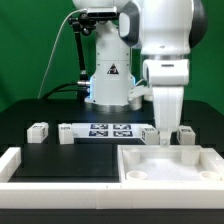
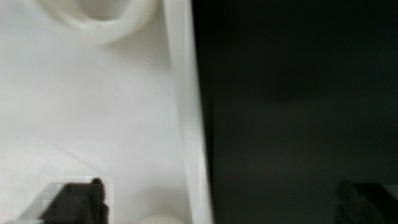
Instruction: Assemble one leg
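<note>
Several small white legs with tags lie on the black table in the exterior view: one (image 1: 38, 130) at the left, one (image 1: 66, 133) beside it, one (image 1: 148, 133) and one (image 1: 185, 135) on either side of my gripper (image 1: 166, 136). The gripper hangs low over the far edge of the large white square panel (image 1: 170, 168). In the wrist view the gripper (image 2: 219, 203) is open and empty. One fingertip (image 2: 75, 200) is over the panel (image 2: 89, 110) and the other over bare black table. A corner hole (image 2: 98, 14) of the panel shows. No leg shows in the wrist view.
The marker board (image 1: 108, 130) lies flat behind the panel, between the legs. A raised white border (image 1: 20, 168) runs along the front left of the table. The robot's base (image 1: 108, 85) stands at the back.
</note>
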